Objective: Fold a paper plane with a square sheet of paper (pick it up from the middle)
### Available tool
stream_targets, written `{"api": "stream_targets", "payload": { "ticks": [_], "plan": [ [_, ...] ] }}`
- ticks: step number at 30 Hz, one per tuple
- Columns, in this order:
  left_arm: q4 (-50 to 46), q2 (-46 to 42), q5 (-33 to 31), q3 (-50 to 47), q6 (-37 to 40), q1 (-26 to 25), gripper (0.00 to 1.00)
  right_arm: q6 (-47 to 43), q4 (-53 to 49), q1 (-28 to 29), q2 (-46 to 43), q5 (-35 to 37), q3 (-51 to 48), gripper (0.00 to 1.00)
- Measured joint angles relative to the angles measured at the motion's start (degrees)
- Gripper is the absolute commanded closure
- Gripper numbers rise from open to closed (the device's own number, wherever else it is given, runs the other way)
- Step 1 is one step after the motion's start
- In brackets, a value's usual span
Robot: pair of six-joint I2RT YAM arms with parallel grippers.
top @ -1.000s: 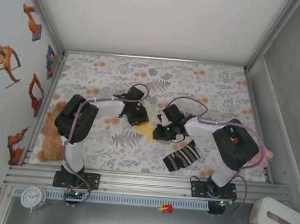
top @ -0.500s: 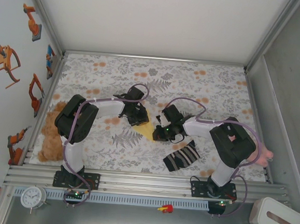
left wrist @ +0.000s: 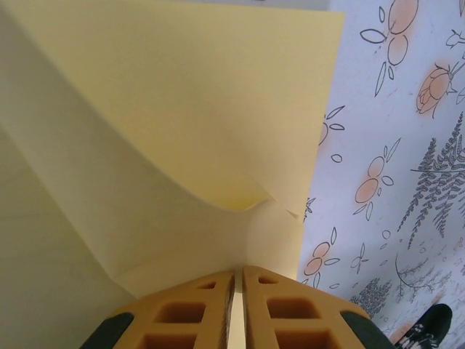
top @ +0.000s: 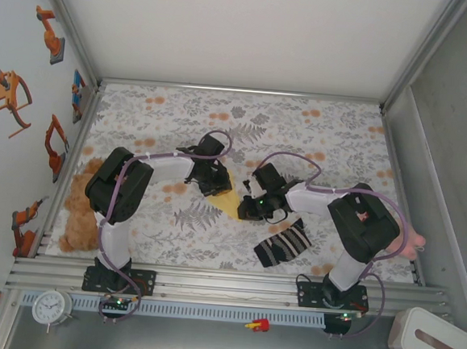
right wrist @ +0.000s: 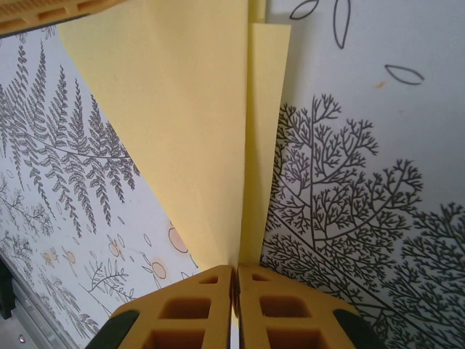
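Left tool (left wrist: 238, 292) pinches the curled yellow sheet of paper (left wrist: 182, 109) over floral cloth (left wrist: 407, 182).

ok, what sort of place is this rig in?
Probably a lab robot test cell: aluminium-profile frame with white panels, orange robot-arm wall stickers, and props on a floral-print tablecloth: pale-yellow paper sheet, black-and-white striped sock.

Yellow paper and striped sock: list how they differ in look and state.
Colour: the yellow paper is plain pale yellow; the striped sock is banded black and white. Hold: the paper is pinched by the left gripper and the right gripper; the sock lies loose, touched by neither. Shape: the paper is folded into layers; the sock lies flat. Both are over the floral tablecloth.
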Motion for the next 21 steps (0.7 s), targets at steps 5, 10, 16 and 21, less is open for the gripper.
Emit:
{"api": "stream_targets", "payload": {
  "ticks": [5,10,16,21],
  "plan": [
    [0.0,0.0,0.0,0.0,0.0,0.0,0.85,-0.15,0.02,0.0,0.0,-0.22,-0.09,0.91],
    [0.0,0.0,0.0,0.0,0.0,0.0,0.85,-0.48,0.02,0.0,0.02,-0.59,-0.09,0.85],
    [-0.02,0.02,0.0,0.0,0.0,0.0,0.85,-0.74,-2.38,0.0,-3.61,1.57,-0.09,0.72],
    [0.0,0.02,0.0,0.0,0.0,0.0,0.85,-0.81,-2.05,0.0,-6.4,1.75,1.22,0.84]
  ]
}}
